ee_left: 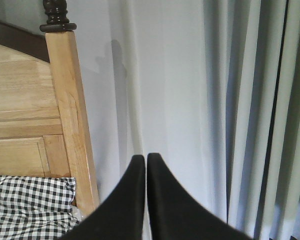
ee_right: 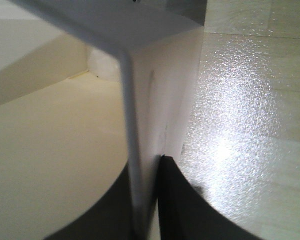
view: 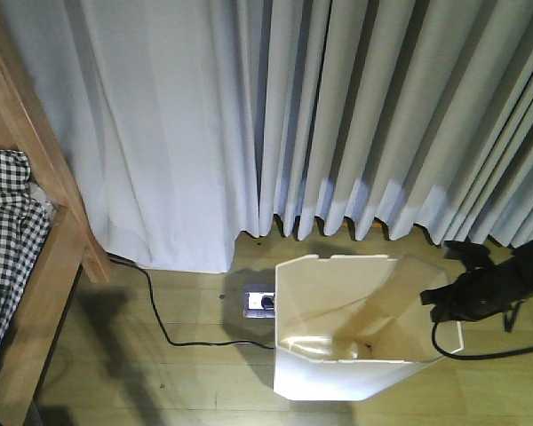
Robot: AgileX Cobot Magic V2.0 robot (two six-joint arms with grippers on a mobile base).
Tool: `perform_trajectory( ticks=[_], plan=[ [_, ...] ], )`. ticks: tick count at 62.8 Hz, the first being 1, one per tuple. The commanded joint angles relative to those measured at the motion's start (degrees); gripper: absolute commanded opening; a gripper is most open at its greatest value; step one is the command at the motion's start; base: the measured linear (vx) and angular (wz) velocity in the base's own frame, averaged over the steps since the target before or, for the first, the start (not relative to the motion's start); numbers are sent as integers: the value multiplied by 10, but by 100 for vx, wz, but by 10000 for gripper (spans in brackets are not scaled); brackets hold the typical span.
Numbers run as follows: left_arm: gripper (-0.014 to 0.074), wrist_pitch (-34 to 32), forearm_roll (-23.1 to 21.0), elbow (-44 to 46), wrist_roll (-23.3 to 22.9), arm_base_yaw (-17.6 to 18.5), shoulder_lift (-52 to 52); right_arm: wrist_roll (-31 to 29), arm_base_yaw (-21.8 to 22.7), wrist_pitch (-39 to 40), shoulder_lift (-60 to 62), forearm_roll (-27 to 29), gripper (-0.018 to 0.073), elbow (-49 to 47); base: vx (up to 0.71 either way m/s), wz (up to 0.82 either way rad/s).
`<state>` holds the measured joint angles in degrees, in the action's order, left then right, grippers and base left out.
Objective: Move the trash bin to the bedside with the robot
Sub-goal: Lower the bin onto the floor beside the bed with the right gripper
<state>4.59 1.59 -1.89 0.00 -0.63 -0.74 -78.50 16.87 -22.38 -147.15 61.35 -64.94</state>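
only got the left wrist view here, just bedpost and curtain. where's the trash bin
Observer: The trash bin stands on the wood floor in front of the curtain, to the right of the bed in the front view.
Operator: is the right arm on it
Observer: Yes. In the right wrist view the right end effector has one finger inside the bin wall and one outside, clamped on the rim.
Operator: anything on the floor between bin and bed
Observer: A black cable runs across the floor from the bed frame toward a floor socket beside the bin.
Operator: and my left end effector
Observer: The left end effector is shut, holding nothing.
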Motion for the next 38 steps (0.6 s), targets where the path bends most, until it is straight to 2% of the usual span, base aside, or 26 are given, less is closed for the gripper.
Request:
perform_trajectory(
  ticks=[1, 15, 31, 38],
  plan=[
    [-6, -42, -5, -7, -8, 4, -8, 18, -19, -94, 7, 8, -1, -44, 0, 0],
    [-6, -42, -5, -7, -8, 4, -8, 72, -41, -95, -90, -10, -1, -149, 0, 0],
    [-6, -42, -5, -7, -8, 4, -8, 167, -51, -113, -177, -106, 1, -269, 0, 0],
    [-6, -42, -5, -7, -8, 4, -8, 200, -56, -143, -207, -149, 5, -318, 0, 0]
  ],
)
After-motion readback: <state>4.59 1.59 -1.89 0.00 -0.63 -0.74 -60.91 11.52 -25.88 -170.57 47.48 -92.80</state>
